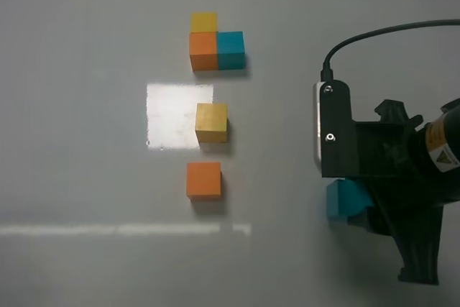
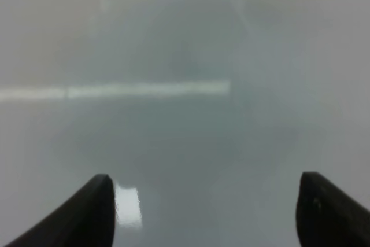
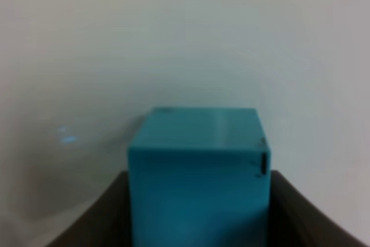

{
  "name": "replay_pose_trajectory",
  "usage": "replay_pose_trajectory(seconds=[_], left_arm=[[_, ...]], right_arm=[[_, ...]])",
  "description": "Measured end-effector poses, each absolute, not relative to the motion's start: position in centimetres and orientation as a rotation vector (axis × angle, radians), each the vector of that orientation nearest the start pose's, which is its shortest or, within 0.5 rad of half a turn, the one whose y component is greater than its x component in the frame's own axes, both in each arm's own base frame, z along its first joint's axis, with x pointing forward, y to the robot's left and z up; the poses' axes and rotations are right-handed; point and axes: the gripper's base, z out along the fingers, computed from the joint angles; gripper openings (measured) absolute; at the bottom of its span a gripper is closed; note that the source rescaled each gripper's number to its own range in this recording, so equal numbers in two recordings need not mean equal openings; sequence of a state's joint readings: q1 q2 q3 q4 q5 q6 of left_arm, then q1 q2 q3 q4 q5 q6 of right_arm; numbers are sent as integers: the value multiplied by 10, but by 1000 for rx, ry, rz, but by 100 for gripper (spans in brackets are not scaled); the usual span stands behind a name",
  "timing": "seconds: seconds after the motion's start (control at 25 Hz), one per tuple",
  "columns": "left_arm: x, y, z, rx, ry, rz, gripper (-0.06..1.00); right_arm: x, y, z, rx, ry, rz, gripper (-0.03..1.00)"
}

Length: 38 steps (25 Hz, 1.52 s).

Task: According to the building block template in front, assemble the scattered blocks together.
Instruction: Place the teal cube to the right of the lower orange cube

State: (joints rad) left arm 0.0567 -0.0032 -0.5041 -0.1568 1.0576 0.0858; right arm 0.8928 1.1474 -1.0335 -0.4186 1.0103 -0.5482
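The building block template [image 1: 215, 42] lies at the back: a bright yellow, an orange and a teal cube joined in an L. The mustard yellow cube [image 1: 211, 122] sits in front of it and the orange cube [image 1: 203, 180] nearer still, a small gap between them. The teal cube [image 1: 343, 199] is far right, between the fingers of my right gripper [image 1: 356, 206]. In the right wrist view the teal cube [image 3: 199, 172] fills the gap of the gripper [image 3: 199, 206], with both fingers against its sides. My left gripper [image 2: 205, 201] is open and empty over bare table, and it is outside the exterior view.
A bright glare patch [image 1: 176, 116] lies on the grey table just left of the mustard cube. A pale stripe [image 1: 122, 229] runs across the near part of the table. The right arm's black cable [image 1: 374, 34] arcs above its wrist.
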Motion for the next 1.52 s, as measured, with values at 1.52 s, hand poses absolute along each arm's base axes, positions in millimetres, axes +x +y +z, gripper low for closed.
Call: replay_pose_trajectory(seconds=[1.52], left_arm=[[-6,-13,279,38,2025,-97,93]], right_arm=[[189,264,354,-1911,1735,-385,30]])
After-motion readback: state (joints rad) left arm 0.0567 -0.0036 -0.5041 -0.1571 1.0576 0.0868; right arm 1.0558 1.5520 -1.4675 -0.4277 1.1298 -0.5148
